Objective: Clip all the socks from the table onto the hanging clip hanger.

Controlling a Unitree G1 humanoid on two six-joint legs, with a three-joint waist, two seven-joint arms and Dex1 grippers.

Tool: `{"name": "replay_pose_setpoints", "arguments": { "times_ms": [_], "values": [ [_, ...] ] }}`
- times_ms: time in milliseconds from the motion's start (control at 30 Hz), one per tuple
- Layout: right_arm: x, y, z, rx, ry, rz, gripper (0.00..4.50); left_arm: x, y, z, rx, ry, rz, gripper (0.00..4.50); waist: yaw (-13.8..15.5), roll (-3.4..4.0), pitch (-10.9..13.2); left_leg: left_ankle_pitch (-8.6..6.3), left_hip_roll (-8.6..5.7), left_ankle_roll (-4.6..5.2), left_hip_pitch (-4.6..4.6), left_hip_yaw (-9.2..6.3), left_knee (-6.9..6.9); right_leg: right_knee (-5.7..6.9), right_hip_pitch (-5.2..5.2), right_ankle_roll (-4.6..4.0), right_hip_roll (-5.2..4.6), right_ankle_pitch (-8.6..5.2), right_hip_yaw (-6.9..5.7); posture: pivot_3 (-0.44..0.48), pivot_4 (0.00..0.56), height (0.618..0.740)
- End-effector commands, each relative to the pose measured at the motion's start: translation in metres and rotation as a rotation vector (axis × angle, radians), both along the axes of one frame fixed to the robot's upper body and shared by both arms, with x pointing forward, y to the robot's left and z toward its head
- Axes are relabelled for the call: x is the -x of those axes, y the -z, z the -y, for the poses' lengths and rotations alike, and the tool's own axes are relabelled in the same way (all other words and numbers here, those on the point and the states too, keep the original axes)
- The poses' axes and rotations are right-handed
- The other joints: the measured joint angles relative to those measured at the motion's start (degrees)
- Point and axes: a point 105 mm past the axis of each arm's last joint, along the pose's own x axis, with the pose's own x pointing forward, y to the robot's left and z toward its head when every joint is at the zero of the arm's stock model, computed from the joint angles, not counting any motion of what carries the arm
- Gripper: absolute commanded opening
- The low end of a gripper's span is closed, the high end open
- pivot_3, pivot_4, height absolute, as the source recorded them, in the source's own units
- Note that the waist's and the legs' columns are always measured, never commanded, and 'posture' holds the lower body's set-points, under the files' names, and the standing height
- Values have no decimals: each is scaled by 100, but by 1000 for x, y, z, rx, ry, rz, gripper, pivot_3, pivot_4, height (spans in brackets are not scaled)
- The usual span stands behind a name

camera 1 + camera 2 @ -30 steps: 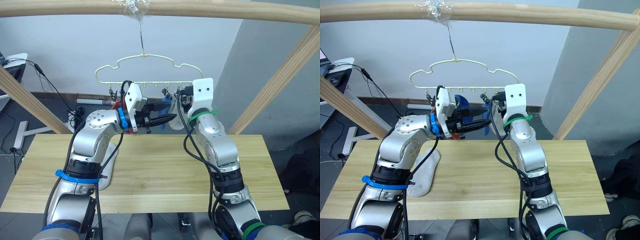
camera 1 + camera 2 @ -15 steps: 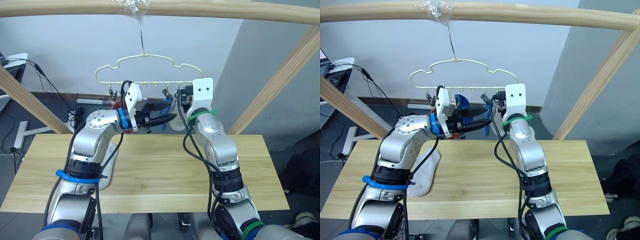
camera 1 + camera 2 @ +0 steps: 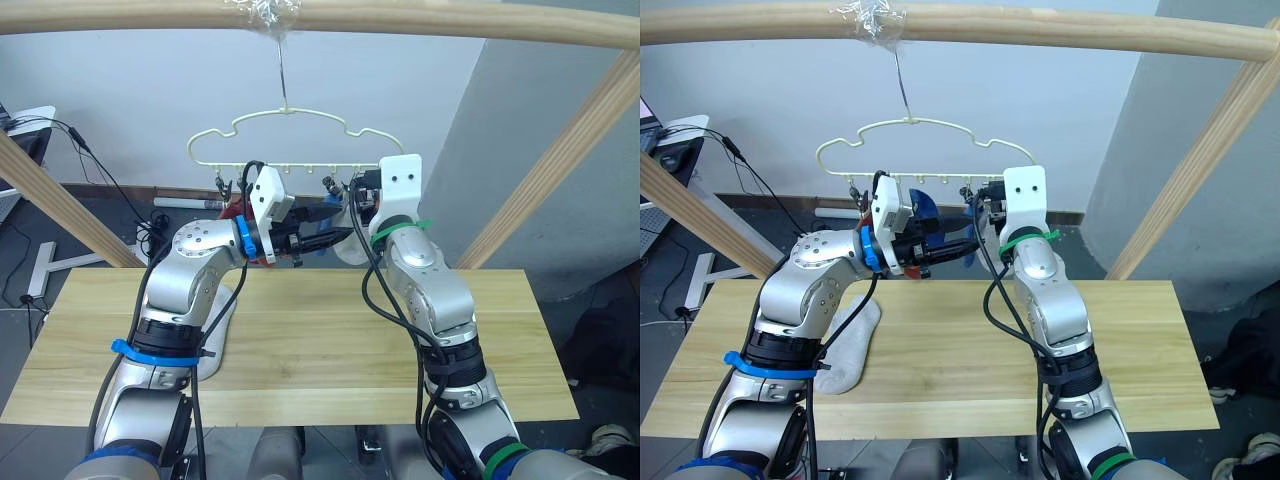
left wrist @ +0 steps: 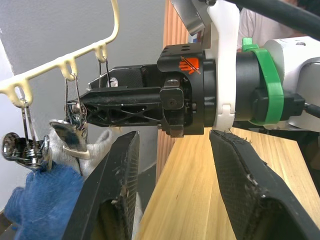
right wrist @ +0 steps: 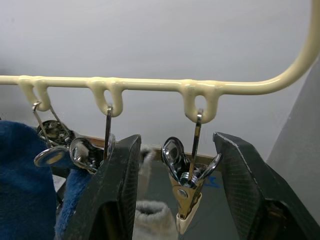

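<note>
The pale yellow clip hanger [image 3: 290,140] hangs from the pole by its hook. A blue sock [image 3: 923,206] and a pale grey sock [image 3: 347,245] hang from its clips. A rust red sock [image 3: 236,211] peeks out behind my left wrist. Another grey sock [image 3: 848,345] lies on the table [image 3: 300,340], partly under my left arm. My left gripper [image 3: 335,237] is open and points right, just below the clips. My right gripper [image 5: 175,137] is open, raised under the hanger's right end, its fingers either side of a bare metal clip [image 5: 189,182].
A round wooden pole frame [image 3: 420,20] spans the top, and its slanted legs [image 3: 560,160] come down at both sides of the table. Cables and a stand [image 3: 45,265] lie on the floor at the far left.
My right gripper has shifted a little to the left along the hanger's lower bar, and the hanger has swung slightly left. My left arm has stayed put.
</note>
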Motion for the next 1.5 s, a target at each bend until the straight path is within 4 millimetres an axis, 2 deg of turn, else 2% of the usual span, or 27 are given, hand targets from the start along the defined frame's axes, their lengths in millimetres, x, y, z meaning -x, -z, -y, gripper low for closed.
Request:
{"name": "replay_pose_setpoints", "arguments": {
  "times_ms": [33,733,933,1500],
  "values": [
    [10,-20,-25,-103,-80,39,2399,4,-11,2,6,15,51,2304,0,0,0,0,0,0,0,0,0,0,0,0,0,0,0,-62,247,692],
    [3,-27,-27,-105,-89,69,2399,4,-10,1,4,12,52,2304,0,0,0,0,0,0,0,0,0,0,0,-1,0,0,0,-55,239,692],
    [10,-15,-11,-55,-38,74,2399,5,-9,2,3,16,50,2304,4,0,0,0,0,0,-1,0,0,0,0,-1,0,1,0,-57,238,692],
    [24,7,6,-24,18,9,2399,6,-8,1,-9,30,45,2304,6,0,0,0,0,0,1,1,0,3,0,5,0,-3,1,-66,239,692]
  ]
}}
